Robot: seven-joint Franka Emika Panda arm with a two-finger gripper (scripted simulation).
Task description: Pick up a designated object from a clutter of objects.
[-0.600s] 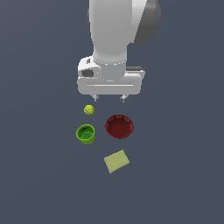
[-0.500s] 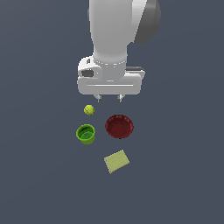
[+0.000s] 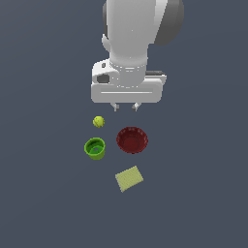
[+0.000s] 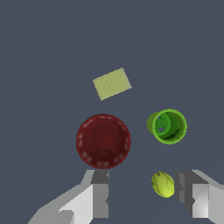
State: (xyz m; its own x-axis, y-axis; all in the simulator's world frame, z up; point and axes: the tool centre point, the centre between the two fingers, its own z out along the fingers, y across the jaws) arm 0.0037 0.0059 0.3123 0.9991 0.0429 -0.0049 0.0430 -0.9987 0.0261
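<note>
A flat, even slate-blue ground fills both views from edge to edge. It carries no seam, grain, pattern or edge, so whether it is a floor or a bench top cannot be told. No wall, window or furniture shows anywhere around it. The light is soft and uniform: the ground looks much the same shade in every corner, with no bright patch and no clear shadow cast on it. In the wrist view the ground reads the same plain dark blue-grey.

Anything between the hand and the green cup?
Nothing sits on the cup and its top is open. The hand hangs above, empty; the ball lies nearest its route, clear of the cup.
</note>
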